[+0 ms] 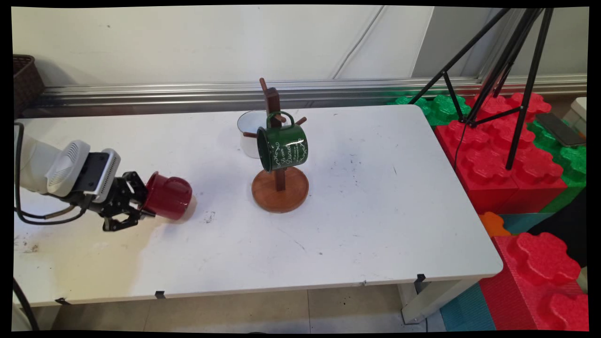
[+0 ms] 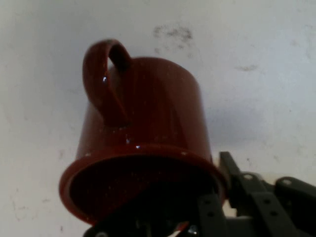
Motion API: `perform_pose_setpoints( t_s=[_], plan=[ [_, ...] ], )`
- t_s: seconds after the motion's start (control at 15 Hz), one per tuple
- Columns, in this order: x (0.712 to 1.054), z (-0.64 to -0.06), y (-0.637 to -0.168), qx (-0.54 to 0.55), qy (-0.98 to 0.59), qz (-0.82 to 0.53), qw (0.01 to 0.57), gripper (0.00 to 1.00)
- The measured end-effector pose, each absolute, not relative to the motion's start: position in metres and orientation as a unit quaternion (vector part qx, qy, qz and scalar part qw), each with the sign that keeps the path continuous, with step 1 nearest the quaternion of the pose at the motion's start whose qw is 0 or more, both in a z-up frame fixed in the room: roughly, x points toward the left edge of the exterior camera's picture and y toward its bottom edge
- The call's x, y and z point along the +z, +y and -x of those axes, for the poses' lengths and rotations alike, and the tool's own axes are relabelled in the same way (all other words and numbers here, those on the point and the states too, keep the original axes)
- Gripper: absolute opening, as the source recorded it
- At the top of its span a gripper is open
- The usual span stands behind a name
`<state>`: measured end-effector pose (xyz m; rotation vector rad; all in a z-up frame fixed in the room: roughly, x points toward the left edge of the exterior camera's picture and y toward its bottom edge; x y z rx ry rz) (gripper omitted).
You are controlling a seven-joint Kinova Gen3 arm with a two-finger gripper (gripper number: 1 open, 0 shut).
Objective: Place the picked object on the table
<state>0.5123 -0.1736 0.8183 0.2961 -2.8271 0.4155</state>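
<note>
My gripper (image 1: 142,202) is low over the left part of the white table (image 1: 375,225), shut on the rim of a dark red mug (image 1: 170,197). The mug is tipped on its side, with its bottom pointing right toward the mug tree. In the hand view the red mug (image 2: 148,118) fills the middle, handle (image 2: 101,81) up and to the left, open mouth toward the gripper (image 2: 197,197). A wooden mug tree (image 1: 280,188) stands mid-table with a green mug (image 1: 282,148) hanging on a peg. A white mug (image 1: 249,131) stands just behind it.
A dark wicker basket (image 1: 26,80) sits at the far left by the wall. Right of the table are red and green foam blocks (image 1: 502,159), a black tripod (image 1: 507,75) standing on them, and a phone (image 1: 561,129).
</note>
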Motion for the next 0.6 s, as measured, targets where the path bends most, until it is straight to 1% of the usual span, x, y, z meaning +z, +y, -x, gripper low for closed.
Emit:
perform_pose_setpoints(
  t_s=[0.07,0.13,0.6],
  plan=[
    [0.818,-0.512,-0.174,0.143,-0.975,-0.102,0.135,0.00],
    [0.818,-0.512,-0.174,0.143,-0.975,-0.102,0.136,1.00],
    [0.819,-0.506,-0.185,0.142,-0.975,-0.095,0.145,1.00]
  ],
)
